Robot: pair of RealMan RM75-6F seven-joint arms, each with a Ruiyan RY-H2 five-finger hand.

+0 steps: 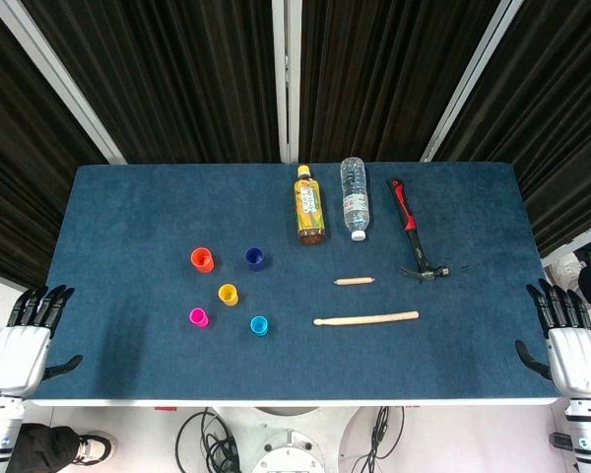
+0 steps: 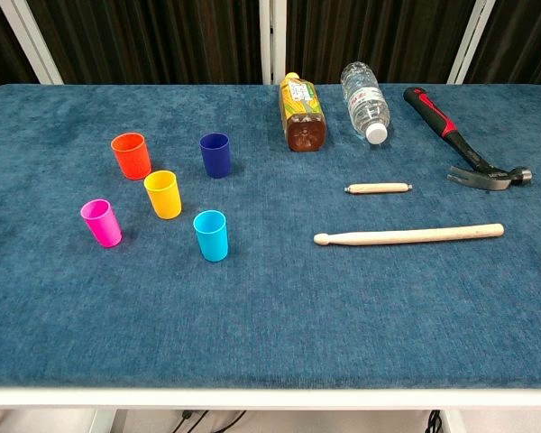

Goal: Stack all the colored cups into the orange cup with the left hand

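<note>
Even, bright overhead light falls on the blue table [image 2: 279, 307], where the cups [image 2: 162, 194] cast soft, short shadows toward 3 o'clock; both views sharp, without glare.

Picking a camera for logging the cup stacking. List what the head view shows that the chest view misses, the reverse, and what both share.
Only the head view shows the left hand and right hand, both open, off the table's near corners, holding nothing.

Only the chest view shows the cups' sides, all upright and apart.

Both show the orange cup, navy cup, yellow cup, pink cup, light blue cup, two bottles, hammer and two wooden sticks.
</note>
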